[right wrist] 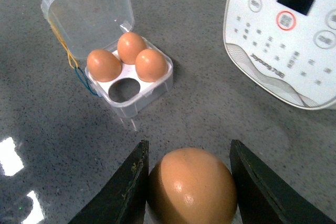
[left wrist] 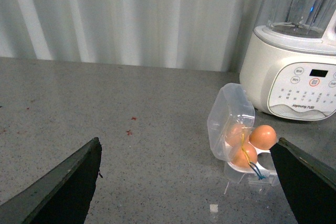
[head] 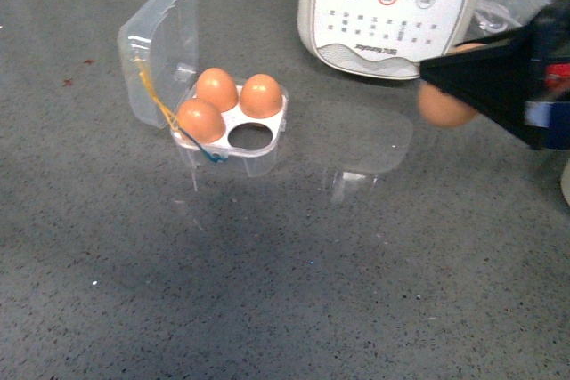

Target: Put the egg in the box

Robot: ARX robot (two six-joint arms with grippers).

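1. Now the right hand (right wrist: pixel 189 153) is clamped on the egg (right wrist: pixel 191 187), with one dark finger on each side of it.
2. From the front, the egg is held above the gray tabletop (head: pixel 267 291). It is at about 3 o'clock from the box (head: pixel 260 150) and well apart from it.
3. A big white cooker (head: pixel 387 11) stands at about 2 o'clock from the box, and the egg is just in front of it.
4. The box sits on the tabletop with its clear lid (head: pixel 160 51) open. The lid stands up on the box's 10 o'clock side.
5. Three brown eggs (head: pixel 216 88) sit in the white tray.
6. The fourth hole (head: pixel 249 136), at the tray's 5 o'clock corner, has no egg in it.
7. A yellow band (head: pixel 156 95) runs down from the lid, and a blue band (head: pixel 214 156) hangs at the front edge of the box.
8. The left hand (left wrist: pixel 187 142) has its two fingers wide apart, with nothing between them. It is well apart from the box.
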